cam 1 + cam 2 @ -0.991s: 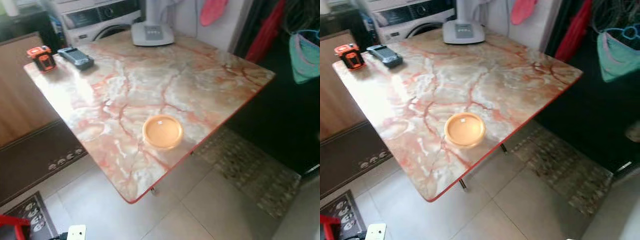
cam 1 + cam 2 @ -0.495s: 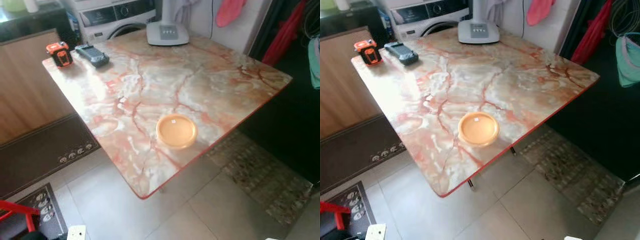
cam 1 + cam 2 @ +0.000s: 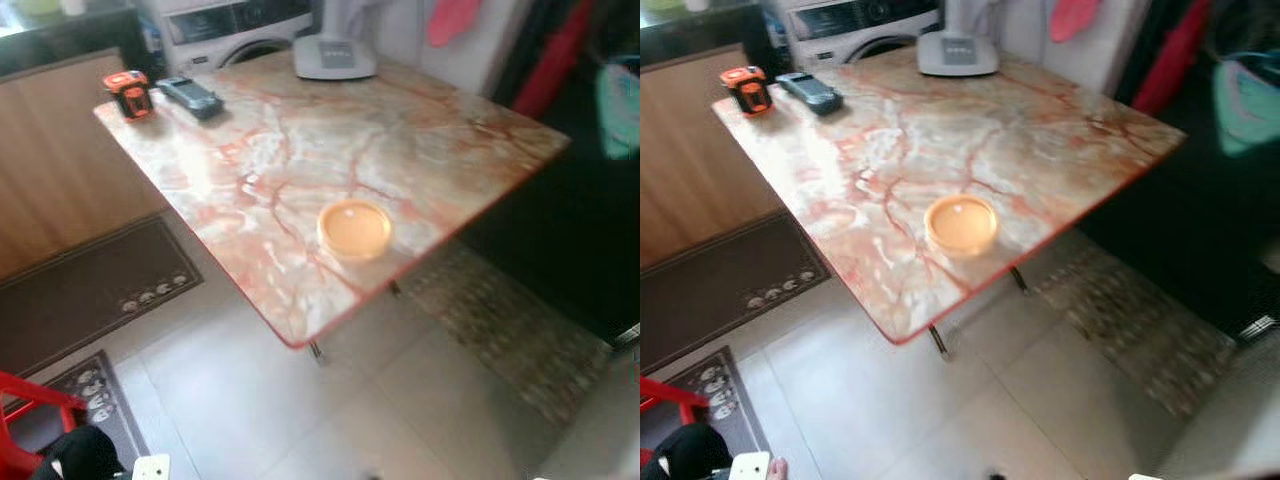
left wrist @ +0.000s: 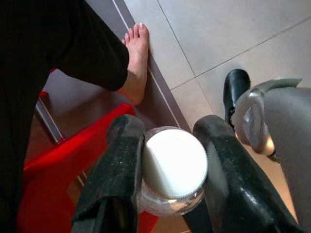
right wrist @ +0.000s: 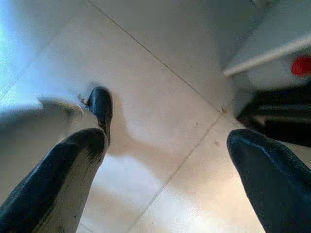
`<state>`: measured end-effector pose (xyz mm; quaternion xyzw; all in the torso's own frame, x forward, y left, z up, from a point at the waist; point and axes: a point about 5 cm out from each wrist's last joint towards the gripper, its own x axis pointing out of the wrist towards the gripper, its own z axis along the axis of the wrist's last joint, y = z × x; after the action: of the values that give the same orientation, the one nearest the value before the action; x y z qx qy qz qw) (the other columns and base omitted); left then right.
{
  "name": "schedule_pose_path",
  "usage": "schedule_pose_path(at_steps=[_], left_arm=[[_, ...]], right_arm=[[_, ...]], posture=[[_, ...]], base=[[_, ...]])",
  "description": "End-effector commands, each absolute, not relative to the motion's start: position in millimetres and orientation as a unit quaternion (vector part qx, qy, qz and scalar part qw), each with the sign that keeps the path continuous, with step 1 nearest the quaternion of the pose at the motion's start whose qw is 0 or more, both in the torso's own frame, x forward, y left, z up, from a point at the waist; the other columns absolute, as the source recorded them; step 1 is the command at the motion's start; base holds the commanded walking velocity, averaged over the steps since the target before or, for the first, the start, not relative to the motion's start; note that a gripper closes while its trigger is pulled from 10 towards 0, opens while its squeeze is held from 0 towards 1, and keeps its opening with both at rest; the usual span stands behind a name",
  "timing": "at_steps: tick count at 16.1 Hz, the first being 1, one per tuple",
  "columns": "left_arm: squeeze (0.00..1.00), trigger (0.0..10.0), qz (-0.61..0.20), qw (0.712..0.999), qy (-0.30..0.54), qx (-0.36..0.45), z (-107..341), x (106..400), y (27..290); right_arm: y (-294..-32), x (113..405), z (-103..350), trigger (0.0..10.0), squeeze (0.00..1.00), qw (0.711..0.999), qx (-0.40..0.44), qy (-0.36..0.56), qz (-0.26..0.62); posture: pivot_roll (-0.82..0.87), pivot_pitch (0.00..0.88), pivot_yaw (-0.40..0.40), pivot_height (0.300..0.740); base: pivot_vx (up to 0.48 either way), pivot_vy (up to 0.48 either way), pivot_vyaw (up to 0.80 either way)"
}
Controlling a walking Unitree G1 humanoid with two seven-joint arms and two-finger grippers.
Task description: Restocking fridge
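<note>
In the left wrist view my left gripper (image 4: 167, 160) is shut on a clear jar with a white screw lid (image 4: 174, 163), held low over the tiled floor. In the right wrist view my right gripper (image 5: 170, 165) hangs open over pale floor tiles, with nothing between its black fingers (image 5: 68, 165). Ahead of me stands a marble-patterned table (image 3: 300, 150) with a red rim. An orange round bowl sits near its front edge.
An orange tape measure (image 3: 129, 92) and a dark handset (image 3: 190, 96) lie at the table's far left. A white device (image 3: 335, 57) sits at the back, before a washing machine (image 3: 235, 25). A person's bare foot (image 4: 135, 63), red chair (image 3: 30, 420) and dark mats (image 3: 80, 290) are at my left.
The camera has drawn back and tilted, so the table sits higher and smaller in the picture and more floor shows. Nothing on the table has moved.
</note>
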<state>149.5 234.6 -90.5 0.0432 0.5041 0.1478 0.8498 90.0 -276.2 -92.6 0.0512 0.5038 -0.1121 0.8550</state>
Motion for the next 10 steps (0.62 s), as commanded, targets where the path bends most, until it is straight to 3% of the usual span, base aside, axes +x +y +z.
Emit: schedule_pose_path(at_steps=[1, 9, 10], left_arm=[[0.0, 10.0, 0.152, 0.838, 0.522, 0.041, -94.5, 139.1, 235.1], [0.0, 10.0, 0.145, 0.839, 0.522, 0.046, -95.1, 138.9, 232.4], [0.0, 10.0, 0.144, 0.84, 0.521, 0.047, -94.8, 139.9, 232.2]], right_arm=[[-281.0, 90.3, -90.9, 10.0, 0.0, 0.856, 0.052, 0.5, -0.122], [-282.4, 85.6, -92.0, 10.0, 0.0, 0.85, 0.049, 0.506, -0.139], [-282.1, 85.5, -92.1, 10.0, 0.0, 0.849, 0.052, 0.506, -0.141]], posture=[[0.1, 0.079, -0.013, 0.74], [0.07, 0.087, 0.001, 0.74], [0.07, 0.086, 0.003, 0.74]], base=[[0.0, 0.0, 0.0], [0.0, 0.0, 0.0], [0.0, 0.0, -0.8]])
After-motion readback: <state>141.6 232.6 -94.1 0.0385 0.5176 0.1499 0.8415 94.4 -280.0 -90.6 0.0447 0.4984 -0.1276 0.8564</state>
